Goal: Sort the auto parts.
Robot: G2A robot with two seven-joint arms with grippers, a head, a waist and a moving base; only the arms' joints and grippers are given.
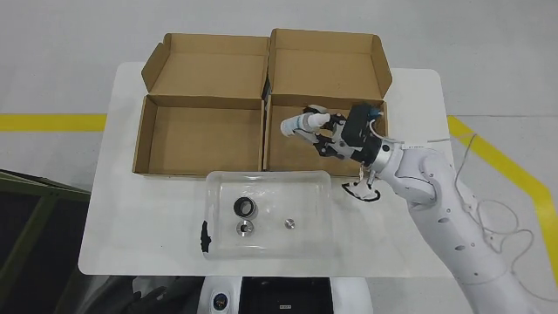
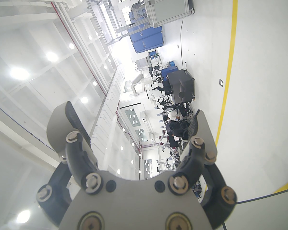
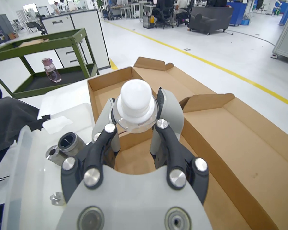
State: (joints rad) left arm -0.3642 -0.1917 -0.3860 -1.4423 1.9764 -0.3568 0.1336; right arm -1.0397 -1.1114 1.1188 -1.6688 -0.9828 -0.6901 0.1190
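Note:
My right gripper (image 1: 321, 131) (image 3: 135, 111) is shut on a white plastic part (image 3: 135, 104) (image 1: 299, 123) with a clear flange, holding it over the right cardboard box (image 1: 366, 161) (image 3: 230, 144). The left cardboard box (image 1: 199, 139) has nothing inside. In the clear plastic tray (image 1: 270, 244) (image 3: 21, 140) lie a dark-bored metal cylinder (image 1: 245, 207) (image 3: 68, 143), a smaller metal block (image 1: 246, 228) (image 3: 53, 154) and a small metal nut (image 1: 289, 222) (image 3: 56, 198). My left gripper (image 2: 134, 118) is open, holds nothing and points out at the hall.
The white table (image 1: 122, 218) carries both boxes with their lids (image 1: 324, 63) folded back. A black cable loop (image 1: 362, 192) hangs from my right wrist. A green cart (image 3: 43, 48) stands beyond the table.

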